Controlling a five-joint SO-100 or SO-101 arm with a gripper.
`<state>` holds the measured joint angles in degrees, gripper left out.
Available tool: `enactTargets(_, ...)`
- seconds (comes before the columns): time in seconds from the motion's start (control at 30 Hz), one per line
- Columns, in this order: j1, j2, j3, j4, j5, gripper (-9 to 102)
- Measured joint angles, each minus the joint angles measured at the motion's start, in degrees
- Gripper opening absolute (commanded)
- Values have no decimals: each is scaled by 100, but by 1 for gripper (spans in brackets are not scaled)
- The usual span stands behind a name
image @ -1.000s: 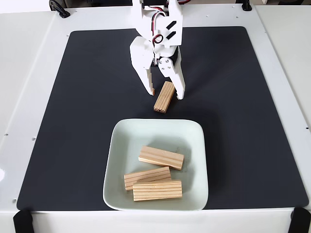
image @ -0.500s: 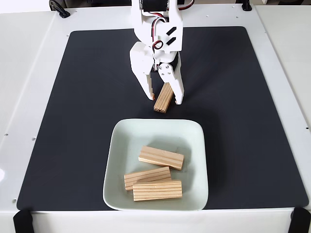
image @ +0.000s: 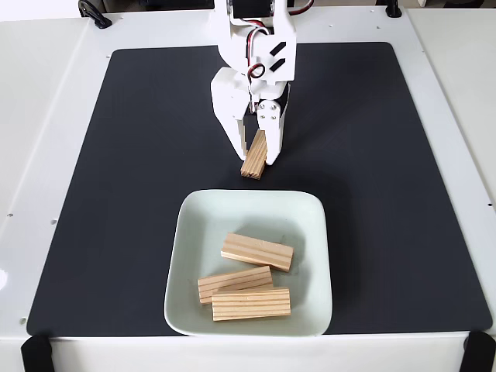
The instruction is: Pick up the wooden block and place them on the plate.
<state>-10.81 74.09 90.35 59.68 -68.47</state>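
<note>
I see the gripper (image: 255,157) at upper center pinching a wooden block (image: 253,157) between both fingers. Just below, 3 wooden blocks (image: 256,252) lie on the plate (image: 194,225).

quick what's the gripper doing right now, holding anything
Gripper: shut on a wooden block, fingers on either side of its upper end; its lower end points toward the plate.

white table (image: 46,116), black mat (image: 139,194), plate (image: 186,256)

Light-tan wooden blocks (image: 257,252) with lengthwise grain lines; pale mint-white square plate (image: 310,209); matte black mat (image: 139,155); white gripper (image: 255,156).
</note>
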Motion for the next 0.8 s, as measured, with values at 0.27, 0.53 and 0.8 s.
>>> enactTargets(0.27,-149,1371,9,-26,2057,1)
enactTargets(0.53,-158,1802,624,-1617,4298,1)
enactTargets(0.8,-79,1354,765,-3472,5326,-1)
